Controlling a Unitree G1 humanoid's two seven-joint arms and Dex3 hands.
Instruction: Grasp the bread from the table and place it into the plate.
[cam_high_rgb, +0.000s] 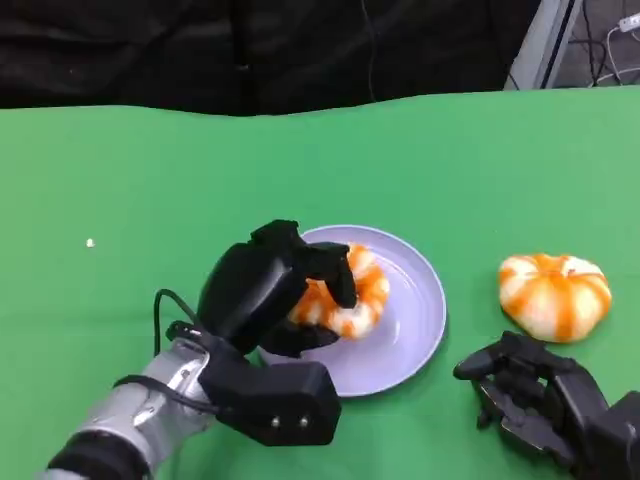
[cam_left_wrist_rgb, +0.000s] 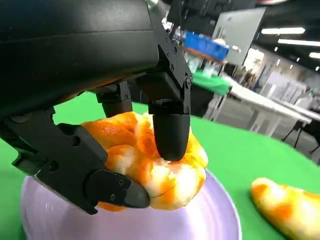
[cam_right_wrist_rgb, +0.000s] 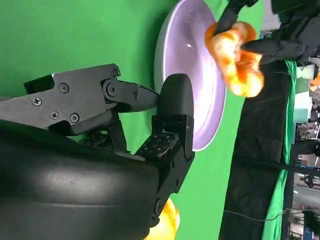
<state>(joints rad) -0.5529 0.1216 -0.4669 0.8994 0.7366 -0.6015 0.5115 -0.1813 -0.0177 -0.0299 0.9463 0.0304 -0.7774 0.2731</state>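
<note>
Left hand (cam_high_rgb: 262, 290) is over the near-left part of the lavender plate (cam_high_rgb: 415, 320), fingers closed around an orange-and-white bread (cam_high_rgb: 352, 300). Left wrist view: one fingertip (cam_left_wrist_rgb: 171, 135) presses on top of the bread (cam_left_wrist_rgb: 155, 165), a second finger (cam_left_wrist_rgb: 107, 186) comes round its lower side, so the piece is pinched between them. The bread sits over the plate's (cam_left_wrist_rgb: 210, 220) inner surface; whether it touches the plate or is just above it cannot be told from this view. Right wrist view shows the same bread (cam_right_wrist_rgb: 235, 57) apart from the plate face (cam_right_wrist_rgb: 190, 75), held in the black fingers of the left hand (cam_right_wrist_rgb: 272, 47), which suggests it is not resting on the plate.

Right hand (cam_high_rgb: 545, 400) lies low at the near-right of the green table (cam_high_rgb: 150, 180), fingers closed together, holding nothing. Right wrist view: its fingers (cam_right_wrist_rgb: 172, 125) are spread with nothing between them.

A second orange-and-white bread (cam_high_rgb: 554, 293) lies on the table to the right of the plate, apart from it and just beyond the right hand, not touching it. It shows in the left wrist view (cam_left_wrist_rgb: 287, 207) beside the plate rim.
</note>
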